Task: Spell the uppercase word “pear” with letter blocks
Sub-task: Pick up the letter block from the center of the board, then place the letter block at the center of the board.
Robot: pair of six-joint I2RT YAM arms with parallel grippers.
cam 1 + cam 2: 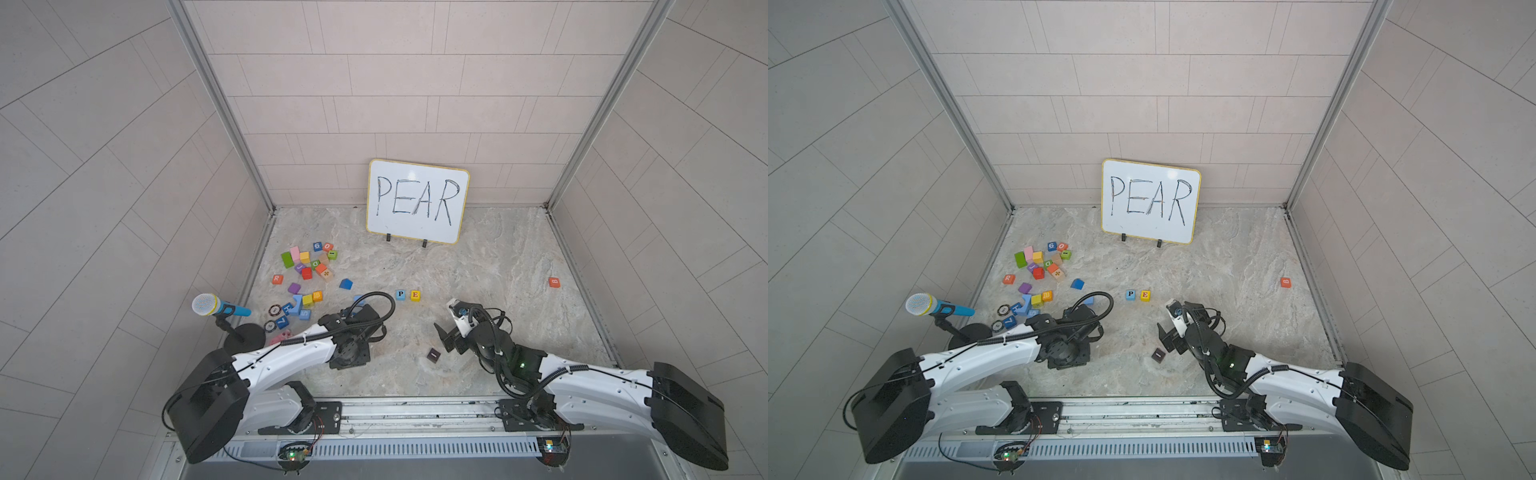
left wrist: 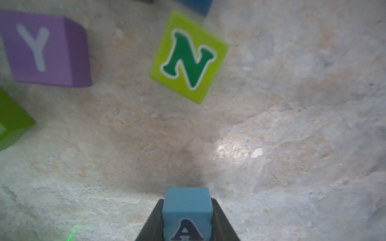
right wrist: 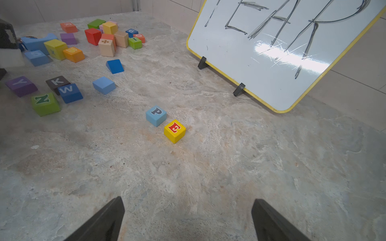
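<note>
as left pincer grips blue cube, lettered a

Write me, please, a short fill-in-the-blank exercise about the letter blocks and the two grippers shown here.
1. The left gripper is shut on the blue block marked ___.
2. The yellow E block stands right beside the light blue block marked ___.
3. The right gripper is ___ and holds nothing.
4. The word written on the whiteboard is ___.
Missing words: A; P; open; PEAR.
</note>
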